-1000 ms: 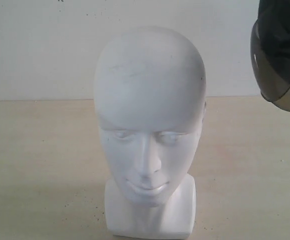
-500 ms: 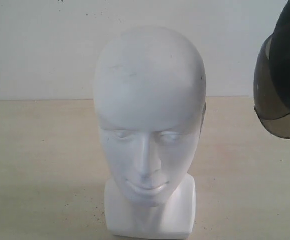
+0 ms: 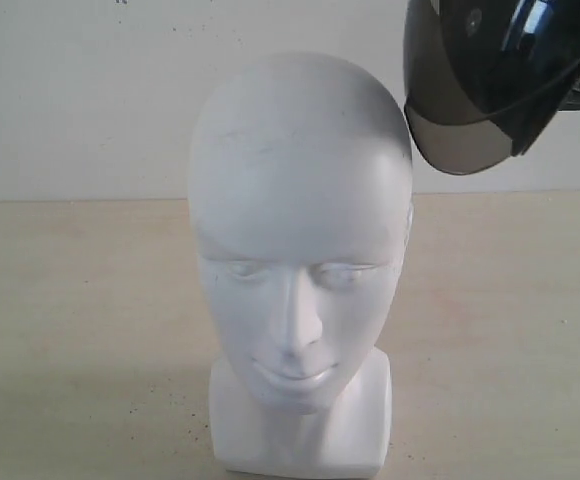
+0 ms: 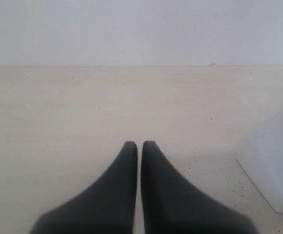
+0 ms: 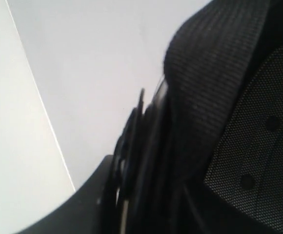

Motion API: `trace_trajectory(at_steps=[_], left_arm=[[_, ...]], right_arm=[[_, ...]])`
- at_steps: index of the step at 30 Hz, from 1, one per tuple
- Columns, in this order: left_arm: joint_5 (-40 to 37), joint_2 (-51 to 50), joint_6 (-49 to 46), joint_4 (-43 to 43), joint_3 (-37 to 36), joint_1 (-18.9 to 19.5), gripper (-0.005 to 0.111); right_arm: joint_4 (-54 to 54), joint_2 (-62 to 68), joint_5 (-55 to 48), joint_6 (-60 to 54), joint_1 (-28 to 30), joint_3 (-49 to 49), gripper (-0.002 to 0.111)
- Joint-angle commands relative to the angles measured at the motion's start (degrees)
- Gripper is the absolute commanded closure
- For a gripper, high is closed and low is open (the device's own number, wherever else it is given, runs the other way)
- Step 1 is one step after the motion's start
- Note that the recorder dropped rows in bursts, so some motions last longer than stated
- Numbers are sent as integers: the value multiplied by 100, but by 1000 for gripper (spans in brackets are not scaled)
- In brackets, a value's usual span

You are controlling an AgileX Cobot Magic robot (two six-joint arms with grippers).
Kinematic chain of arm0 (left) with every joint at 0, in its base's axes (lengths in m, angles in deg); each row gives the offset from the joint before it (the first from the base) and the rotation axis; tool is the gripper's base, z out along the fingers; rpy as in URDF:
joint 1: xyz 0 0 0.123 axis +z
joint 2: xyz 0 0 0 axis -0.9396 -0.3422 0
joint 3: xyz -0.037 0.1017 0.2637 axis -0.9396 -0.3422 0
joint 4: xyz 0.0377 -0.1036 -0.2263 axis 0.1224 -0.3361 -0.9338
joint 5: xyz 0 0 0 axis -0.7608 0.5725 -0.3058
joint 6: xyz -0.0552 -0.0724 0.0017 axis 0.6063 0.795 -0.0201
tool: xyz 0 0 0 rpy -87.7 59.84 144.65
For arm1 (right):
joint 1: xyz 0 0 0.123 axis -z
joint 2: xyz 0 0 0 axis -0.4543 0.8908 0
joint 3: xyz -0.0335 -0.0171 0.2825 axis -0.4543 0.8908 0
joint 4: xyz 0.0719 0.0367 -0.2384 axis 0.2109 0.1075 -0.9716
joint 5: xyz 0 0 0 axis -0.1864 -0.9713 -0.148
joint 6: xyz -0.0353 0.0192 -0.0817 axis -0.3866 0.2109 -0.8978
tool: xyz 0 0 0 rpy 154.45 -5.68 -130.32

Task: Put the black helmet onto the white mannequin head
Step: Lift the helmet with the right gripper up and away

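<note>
The white mannequin head [image 3: 298,230] stands upright on its blocky neck base, facing the exterior camera. The black helmet [image 3: 510,60] hangs in the air at the upper right. Its smoky visor [image 3: 450,110] sits close beside the head's crown. In the right wrist view the helmet's padded lining [image 5: 258,146] and woven strap [image 5: 210,73] fill the right part of the picture, and my right gripper [image 5: 131,195] is shut on the helmet's rim, with both fingers showing. My left gripper [image 4: 139,146] is shut and empty, low over the table beside the head's base [image 4: 273,170].
The beige table [image 3: 70,330] stretches around the head, and a plain white wall [image 3: 80,90] stands behind it. Small dark specks dot the table near the base.
The helmet has swung up and to the left from the right edge of the exterior view. It has tilted, and its visor is now beside the top of the head.
</note>
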Motion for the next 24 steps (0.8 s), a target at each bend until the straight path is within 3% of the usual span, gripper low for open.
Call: trace_trajectory(at_steps=[1,6,14,24], left_arm=[[6,5,44,0,-19,-24,102],[6,5,44,0,-19,-24,102],[6,5,44,0,-19,-24,102],[6,5,44,0,-19,-24,102]], right_arm=[[-136,-123,533,518,18,-364,109],[-567,-123,533,737,18,-852,109],[-192,-123,533,2267,18,-1223,109],[-785,-112,533,3509,18,-1888,109]])
